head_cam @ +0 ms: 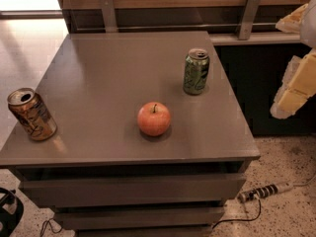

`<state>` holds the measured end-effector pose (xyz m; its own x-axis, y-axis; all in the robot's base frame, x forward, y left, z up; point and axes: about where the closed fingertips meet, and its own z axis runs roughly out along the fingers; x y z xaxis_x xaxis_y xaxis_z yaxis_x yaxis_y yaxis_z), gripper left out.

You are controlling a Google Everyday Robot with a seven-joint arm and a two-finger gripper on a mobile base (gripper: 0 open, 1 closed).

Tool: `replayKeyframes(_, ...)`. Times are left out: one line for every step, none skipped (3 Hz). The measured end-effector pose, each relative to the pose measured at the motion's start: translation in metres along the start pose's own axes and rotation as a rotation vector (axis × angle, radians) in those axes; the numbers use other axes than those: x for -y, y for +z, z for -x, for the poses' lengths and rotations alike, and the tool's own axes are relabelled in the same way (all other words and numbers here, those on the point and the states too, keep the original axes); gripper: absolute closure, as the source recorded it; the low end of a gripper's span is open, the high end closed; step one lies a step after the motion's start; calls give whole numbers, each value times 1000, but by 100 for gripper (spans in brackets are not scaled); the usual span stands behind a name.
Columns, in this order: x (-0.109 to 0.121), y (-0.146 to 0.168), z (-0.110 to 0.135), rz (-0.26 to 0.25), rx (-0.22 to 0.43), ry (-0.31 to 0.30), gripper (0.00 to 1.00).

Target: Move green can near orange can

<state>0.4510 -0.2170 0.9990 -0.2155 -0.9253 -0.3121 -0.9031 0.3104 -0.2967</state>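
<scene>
end effector (295,90) hangs right of grey desk (113,83); it is open and empty. green metal can (196,71) stands well apart from orange-brown metal can (32,114).

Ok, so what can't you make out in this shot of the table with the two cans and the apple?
Camera view only:
- gripper, right of the table: partly cut off by the right edge.
- green can: label print too small to read.
- orange can: back side hidden by the can itself.
- Space under the tabletop: lost in shadow.
</scene>
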Motion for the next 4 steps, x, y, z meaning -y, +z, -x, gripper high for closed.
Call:
replayKeyframes(20, 9, -10, 0, 164, 112, 0)
replayKeyframes(41, 24, -12, -11, 351, 211, 0)
replayKeyframes(59, 43, 2, -26, 536, 269, 0)
replayKeyframes(74, 65, 19, -35, 674, 298, 0)
